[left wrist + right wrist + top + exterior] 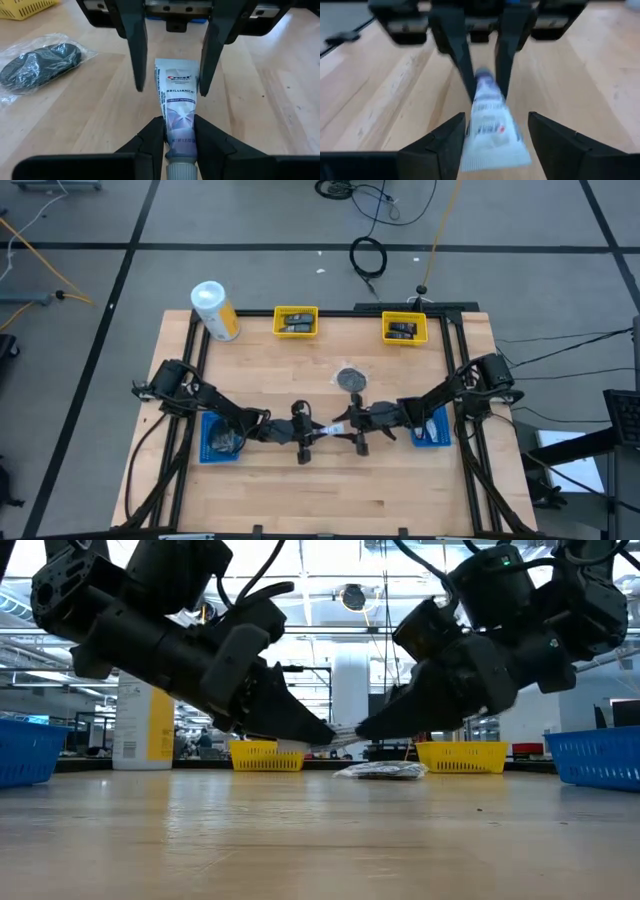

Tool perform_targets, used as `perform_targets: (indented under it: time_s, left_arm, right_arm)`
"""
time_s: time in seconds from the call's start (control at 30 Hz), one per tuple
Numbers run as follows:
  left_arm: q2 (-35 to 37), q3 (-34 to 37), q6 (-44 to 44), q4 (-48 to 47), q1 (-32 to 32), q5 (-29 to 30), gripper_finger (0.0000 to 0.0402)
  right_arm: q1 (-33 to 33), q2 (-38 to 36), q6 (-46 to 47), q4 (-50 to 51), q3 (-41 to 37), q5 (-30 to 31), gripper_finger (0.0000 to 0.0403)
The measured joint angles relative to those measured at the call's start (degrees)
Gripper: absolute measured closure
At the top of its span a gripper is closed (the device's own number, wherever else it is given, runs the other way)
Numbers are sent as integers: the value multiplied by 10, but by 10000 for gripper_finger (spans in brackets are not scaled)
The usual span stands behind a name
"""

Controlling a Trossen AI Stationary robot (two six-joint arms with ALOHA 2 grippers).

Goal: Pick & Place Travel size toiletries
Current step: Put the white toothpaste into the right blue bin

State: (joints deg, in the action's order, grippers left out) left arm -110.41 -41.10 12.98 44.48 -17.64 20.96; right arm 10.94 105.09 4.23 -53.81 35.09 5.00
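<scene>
A white toothpaste tube (177,107) hangs above the middle of the table (330,490), with my left gripper (179,131) shut on it. My right gripper (497,135) faces it from the table's right. It is open, with its fingers on either side of the tube's flat crimped end (495,145). In the high view the two grippers meet at the tube (328,427). A dark round disc in clear wrap (350,379) lies flat on the table just beyond them. My left gripper pinches the tube between its two fingers near the cap end (180,147). The fingers come from the table's left, slanting a little down, and lie along the tube. The tube is lifted clear, roughly level, its crimped end toward the right gripper. My right gripper: I cannot tell whether its fingers (207,55) touch the crimped end.
Two yellow trays (295,321) (404,328) with dark items stand at the far edge, beside a white-and-yellow canister (215,310) at the far left. A blue tray sits under each arm (220,437) (432,427). Bare wood lies toward the near edge.
</scene>
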Motion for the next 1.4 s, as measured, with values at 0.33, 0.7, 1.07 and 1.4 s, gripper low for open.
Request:
perform_targets:
  time_s: [0.33,0.7,1.07,1.4]
  left_arm:
    - [0,0,24,7,0,0,308]
    - [10,0,37,-9,0,24,217]
    - [153,0,137,-326,0,131,212]
    - [138,0,112,-334,8,152,239]
  right_arm:
    - [0,0,-6,19,0,-8,258]
    - [0,-2,-8,68,0,-16,314]
    - [57,-186,-16,308,-1,-16,343]
    - [197,-421,263,793,111,36,346]
